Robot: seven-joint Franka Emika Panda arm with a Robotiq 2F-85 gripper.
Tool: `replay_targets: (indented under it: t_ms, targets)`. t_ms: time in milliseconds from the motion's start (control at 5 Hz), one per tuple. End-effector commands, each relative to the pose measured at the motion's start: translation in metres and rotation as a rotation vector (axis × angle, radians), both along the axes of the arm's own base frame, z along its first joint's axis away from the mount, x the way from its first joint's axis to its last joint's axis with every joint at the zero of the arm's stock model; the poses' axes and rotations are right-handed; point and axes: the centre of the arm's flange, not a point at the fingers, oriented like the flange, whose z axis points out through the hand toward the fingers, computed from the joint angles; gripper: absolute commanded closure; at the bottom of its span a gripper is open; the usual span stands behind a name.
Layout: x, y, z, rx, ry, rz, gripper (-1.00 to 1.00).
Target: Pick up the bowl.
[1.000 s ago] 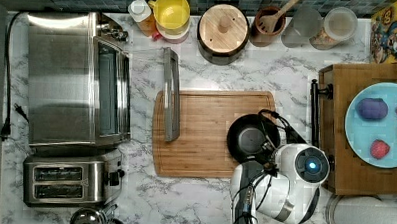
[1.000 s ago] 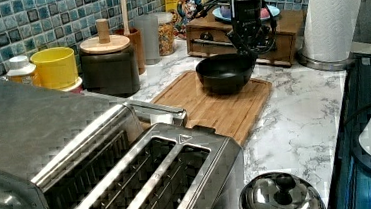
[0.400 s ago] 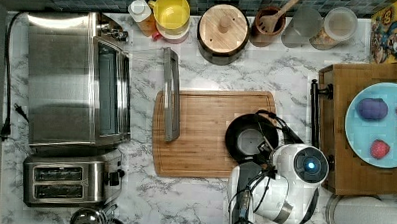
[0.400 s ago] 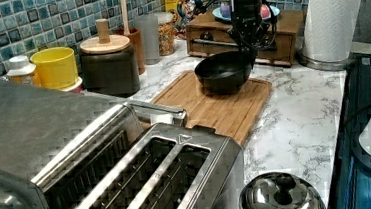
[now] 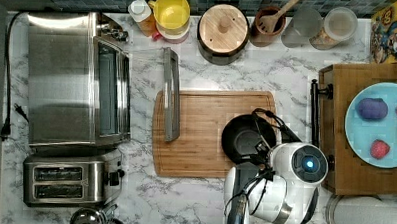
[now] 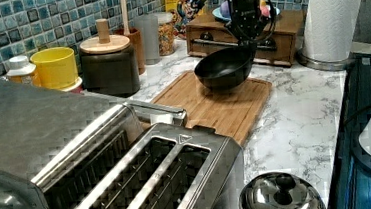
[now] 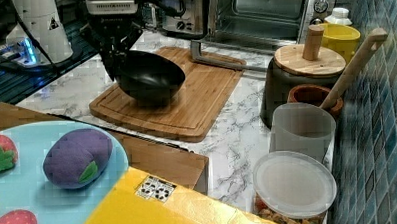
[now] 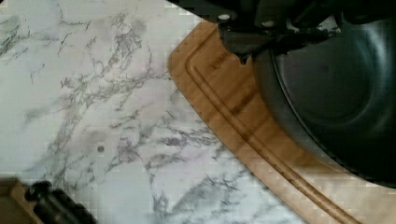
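Bowl (image 6: 224, 67) tilted, rim clamped in gripper (image 6: 249, 43)

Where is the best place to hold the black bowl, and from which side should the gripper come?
Best at the rim, from above, one finger inside the wall and one outside. The bowl is wide and shallow, so its thin rim is the only part narrow enough for the jaws. The gripper already holds it this way at the rim nearest the wooden box, and the bowl hangs tilted above the cutting board.

Arm (image 5: 284, 190) is seen w/ wrist pointed straight down. Gripper (image 6: 247, 43) is clamped on rim of bowl (image 6: 223, 69), which is held tilted, off the surface.
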Motion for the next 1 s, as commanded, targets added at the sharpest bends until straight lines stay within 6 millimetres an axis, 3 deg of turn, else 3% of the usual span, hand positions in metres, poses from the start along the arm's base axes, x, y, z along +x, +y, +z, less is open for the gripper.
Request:
replay_targets:
  t_ms: [200, 400, 600, 800, 1000]
  targets:
    - [0.108, 0.124, 0.177, 0.004, -0.277, 0.207, 1.0]
    - [0.118, 0.153, 0.191, 0.0, -0.247, 0.309, 1.0]
    - [0.12, 0.157, 0.218, -0.013, -0.264, 0.342, 1.0]
    - [0.119, 0.131, 0.23, 0.028, -0.25, 0.32, 1.0]
    - [0.119, 0.131, 0.23, 0.028, -0.25, 0.32, 1.0]
